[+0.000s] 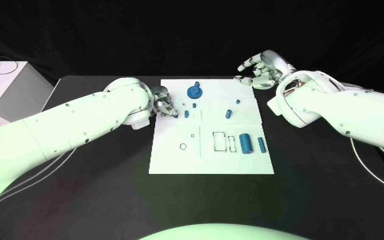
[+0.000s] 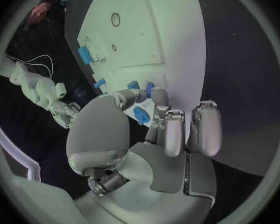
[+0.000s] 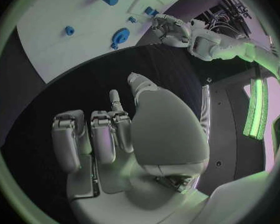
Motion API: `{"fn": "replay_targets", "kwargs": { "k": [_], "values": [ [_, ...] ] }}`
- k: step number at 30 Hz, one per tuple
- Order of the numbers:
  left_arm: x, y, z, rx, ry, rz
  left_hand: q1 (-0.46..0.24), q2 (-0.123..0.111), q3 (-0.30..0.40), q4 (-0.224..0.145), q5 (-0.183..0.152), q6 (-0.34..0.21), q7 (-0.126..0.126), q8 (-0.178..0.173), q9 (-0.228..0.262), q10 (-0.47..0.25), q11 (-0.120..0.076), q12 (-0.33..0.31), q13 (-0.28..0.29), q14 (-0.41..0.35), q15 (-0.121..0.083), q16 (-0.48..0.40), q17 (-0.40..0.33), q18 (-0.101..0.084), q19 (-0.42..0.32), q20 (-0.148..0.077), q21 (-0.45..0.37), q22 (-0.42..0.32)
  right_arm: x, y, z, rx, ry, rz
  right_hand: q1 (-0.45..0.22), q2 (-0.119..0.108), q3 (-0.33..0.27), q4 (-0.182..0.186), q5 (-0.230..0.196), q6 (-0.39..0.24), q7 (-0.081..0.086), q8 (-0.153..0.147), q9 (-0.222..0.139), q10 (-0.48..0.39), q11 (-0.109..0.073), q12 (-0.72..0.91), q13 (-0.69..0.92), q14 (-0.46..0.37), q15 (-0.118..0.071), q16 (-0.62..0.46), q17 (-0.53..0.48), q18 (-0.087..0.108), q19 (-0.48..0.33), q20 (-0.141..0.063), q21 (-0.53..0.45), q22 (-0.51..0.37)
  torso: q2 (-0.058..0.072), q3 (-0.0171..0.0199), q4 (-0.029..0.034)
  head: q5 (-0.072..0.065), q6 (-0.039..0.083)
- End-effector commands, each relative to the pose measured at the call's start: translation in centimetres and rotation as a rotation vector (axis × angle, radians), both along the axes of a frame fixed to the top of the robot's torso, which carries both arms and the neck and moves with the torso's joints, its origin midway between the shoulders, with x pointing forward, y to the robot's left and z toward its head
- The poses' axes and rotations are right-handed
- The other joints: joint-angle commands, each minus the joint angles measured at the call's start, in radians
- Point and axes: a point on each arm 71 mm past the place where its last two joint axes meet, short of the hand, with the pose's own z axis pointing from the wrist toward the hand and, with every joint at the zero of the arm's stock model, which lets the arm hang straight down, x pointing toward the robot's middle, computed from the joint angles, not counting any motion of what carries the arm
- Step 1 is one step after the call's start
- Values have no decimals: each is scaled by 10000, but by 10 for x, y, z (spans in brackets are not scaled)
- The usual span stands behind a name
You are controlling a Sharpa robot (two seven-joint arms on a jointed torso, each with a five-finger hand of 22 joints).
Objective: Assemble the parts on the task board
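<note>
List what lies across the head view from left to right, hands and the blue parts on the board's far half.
Left hand → small peg → round geared part → small part → right hand.

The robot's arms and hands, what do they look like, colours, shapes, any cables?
Both arms are smooth, rounded white shells with small dark dots like screw holes. The left hand and right hand are silver-grey metal, with segmented fingers, rounded pale fingertip pads and a large smooth thumb cover. A thin pale cable trails by the right arm.
</note>
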Motion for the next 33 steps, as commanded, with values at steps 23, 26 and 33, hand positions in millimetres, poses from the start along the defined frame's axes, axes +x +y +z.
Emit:
{"fn": "replay_targets", "kwargs": {
  "k": [23,26,33],
  "values": [
    [-2,-4,-8,-35,1234,-541,89,56,1875,-1970,68,141,-49,4,5,42,-39,77,104,1006,-80,100,2521,-88,104,-29,64,620,0,2,0,-94,4,165,-118,7,37,-14,63,5,-36,36,16,559,-1,-15,2150,1040,13,14,2547,-143,1048,53,22,2628,-9,11,-9,-32,-31],
    [-2,-5,-8,-19,1293,-587,91,50,1877,-1974,71,147,-49,2,4,54,-39,93,128,1006,-80,100,2520,-87,102,-29,63,617,0,2,0,-95,7,172,-118,7,37,-14,63,5,-36,36,16,559,-1,-15,2150,1040,13,14,2547,-143,1048,53,22,2628,-5,12,-4,-37,-26],
    [-1,-3,-8,15,1304,-547,94,44,1880,-1979,74,155,-49,-2,3,56,-40,94,128,1004,-80,96,2513,-84,94,-30,57,606,0,3,-1,-97,9,179,-118,7,37,-14,63,5,-36,36,16,559,-1,-15,2150,1040,13,14,2547,-143,1048,53,22,2628,-6,9,11,-40,-49]
  ]
}}
